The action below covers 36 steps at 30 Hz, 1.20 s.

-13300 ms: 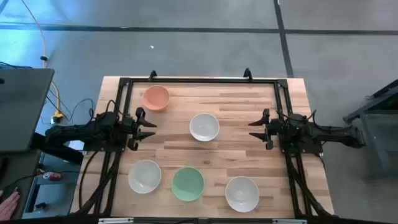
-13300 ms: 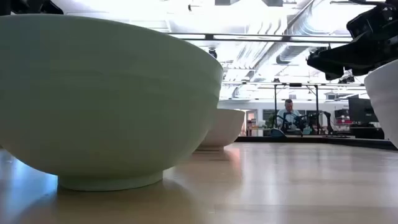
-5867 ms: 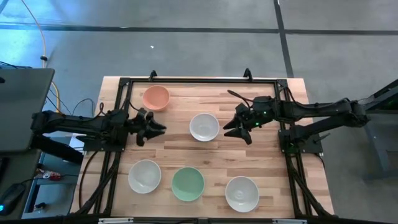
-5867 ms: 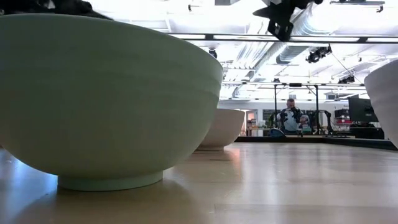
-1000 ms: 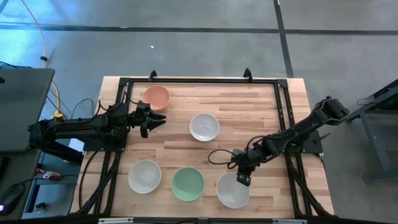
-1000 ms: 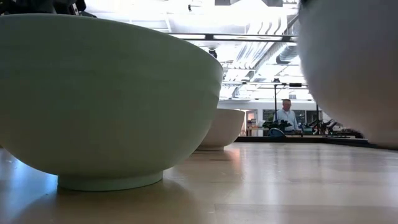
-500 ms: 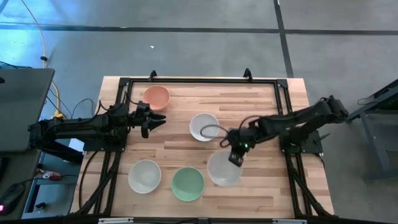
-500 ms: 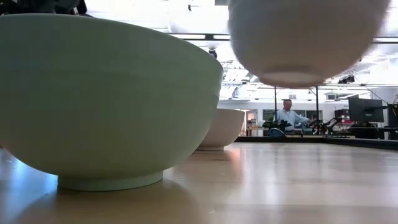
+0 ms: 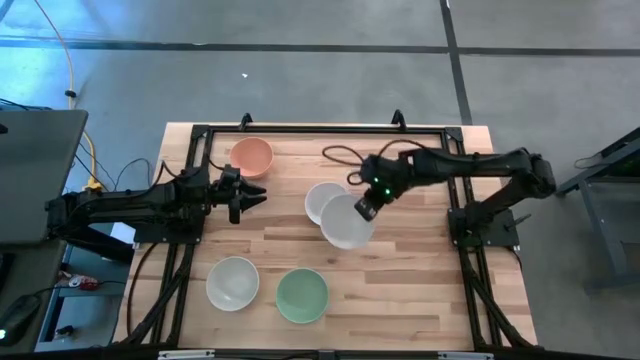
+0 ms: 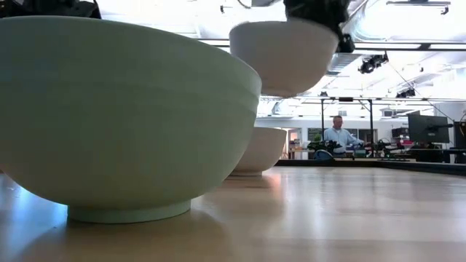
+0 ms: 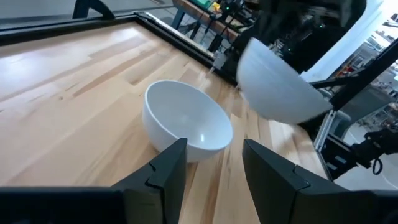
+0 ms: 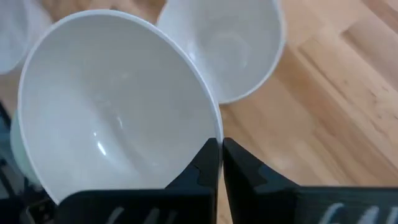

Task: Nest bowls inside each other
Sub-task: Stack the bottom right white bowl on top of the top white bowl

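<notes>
Right gripper [image 9: 366, 207] — fingers pinched on a white bowl's [image 9: 347, 221] rim — holds it aloft, overlapping the central white bowl [image 9: 322, 199]; left gripper [image 9: 250, 196] open. No writing legible.

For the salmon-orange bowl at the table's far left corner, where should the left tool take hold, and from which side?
Probably on the rim of the small round salmon-orange bowl, one finger inside and one outside, coming from above on the side nearest the left tool. The bowl sits upright and open, its smooth curved wall gives little purchase, and the right tool already carries a white bowl that way.
</notes>
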Each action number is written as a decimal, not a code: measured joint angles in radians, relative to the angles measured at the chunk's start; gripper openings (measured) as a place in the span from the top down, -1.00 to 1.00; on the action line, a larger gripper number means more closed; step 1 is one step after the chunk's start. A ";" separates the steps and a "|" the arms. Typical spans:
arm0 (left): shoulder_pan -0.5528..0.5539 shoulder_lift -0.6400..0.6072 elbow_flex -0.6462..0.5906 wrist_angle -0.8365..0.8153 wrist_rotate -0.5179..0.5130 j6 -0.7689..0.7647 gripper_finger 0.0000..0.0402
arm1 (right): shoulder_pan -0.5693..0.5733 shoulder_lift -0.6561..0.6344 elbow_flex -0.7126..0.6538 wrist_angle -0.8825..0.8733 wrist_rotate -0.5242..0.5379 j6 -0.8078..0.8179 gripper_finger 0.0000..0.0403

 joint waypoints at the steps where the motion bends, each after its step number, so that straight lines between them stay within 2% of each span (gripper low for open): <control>1: 0.000 0.000 0.000 0.000 0.000 0.004 0.28 | -0.018 0.011 0.000 0.005 -0.009 -0.008 1.00; 6: 0.000 0.000 0.000 -0.002 0.000 0.018 0.28 | -0.092 0.081 0.000 0.055 -0.068 -0.037 1.00; 12: 0.000 0.000 0.000 -0.007 0.001 0.027 0.28 | -0.167 0.168 0.000 0.141 -0.081 -0.069 1.00; 20: 0.000 0.000 0.000 -0.007 0.001 0.036 0.28 | -0.265 0.192 0.000 0.171 -0.085 -0.097 1.00; 30: 0.000 0.000 0.000 -0.007 0.000 0.042 0.28 | -0.267 0.192 0.000 0.184 -0.095 -0.097 1.00; 36: 0.000 0.000 0.000 -0.007 -0.001 0.041 0.28 | -0.255 0.238 0.000 0.182 -0.093 -0.097 1.00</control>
